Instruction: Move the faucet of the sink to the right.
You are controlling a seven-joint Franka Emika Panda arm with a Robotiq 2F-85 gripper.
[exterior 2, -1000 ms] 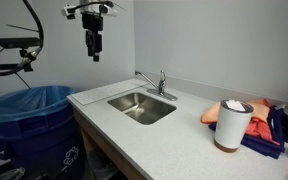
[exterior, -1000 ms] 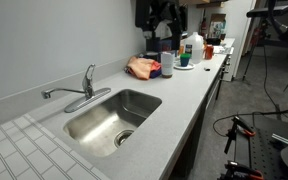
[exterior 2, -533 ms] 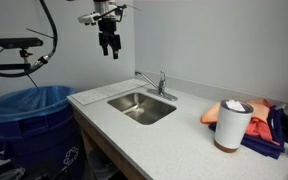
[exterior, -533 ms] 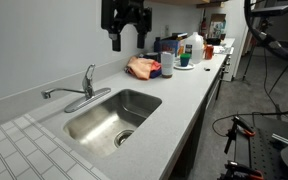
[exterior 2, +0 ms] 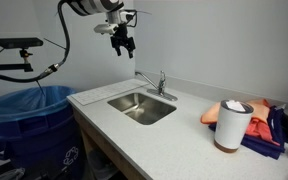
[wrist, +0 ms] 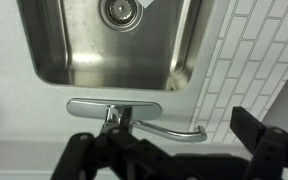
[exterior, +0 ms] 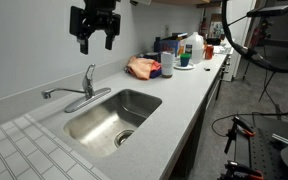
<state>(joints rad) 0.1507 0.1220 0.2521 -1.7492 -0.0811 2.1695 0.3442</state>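
The chrome faucet [exterior: 85,88] stands on the counter behind the sink [exterior: 112,114], its thin spout pointing away along the wall. Both show in the exterior views, faucet [exterior 2: 157,83] and sink [exterior 2: 141,106]. My gripper [exterior: 95,40] hangs open and empty in the air above the faucet, also seen high over it [exterior 2: 124,42]. In the wrist view the faucet [wrist: 114,108] lies just above my dark fingers [wrist: 269,145], its spout reaching right, and the sink [wrist: 84,50] with its round drain fills the top. My gripper [wrist: 174,160] touches nothing.
An orange cloth [exterior: 142,68], a cup and several bottles [exterior: 192,48] crowd the far end of the counter. A white tumbler [exterior 2: 230,125] stands by coloured cloths. A blue-lined bin [exterior 2: 29,120] stands beside the counter. A tiled surface [exterior: 9,150] lies by the sink.
My arm has moved across the counter toward the back wall and now hangs above the faucet. The faucet has not moved.
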